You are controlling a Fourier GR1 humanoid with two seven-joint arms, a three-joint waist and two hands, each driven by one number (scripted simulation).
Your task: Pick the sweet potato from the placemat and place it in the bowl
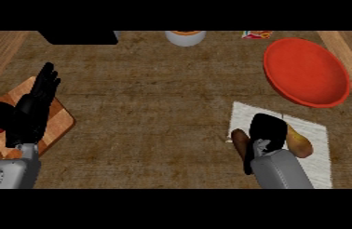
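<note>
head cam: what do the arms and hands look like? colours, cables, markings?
Both forearms are grey, smooth, rounded casings: left forearm, right forearm. Each ends in a plain black robot hand: left robot hand shows long slim fingers, right robot hand reads as a compact black mass. No cables, markings or sleeves visible.

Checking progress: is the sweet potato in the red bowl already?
No, the sweet potato lies on the white placemat under the right hand, apart from the red bowl.
</note>
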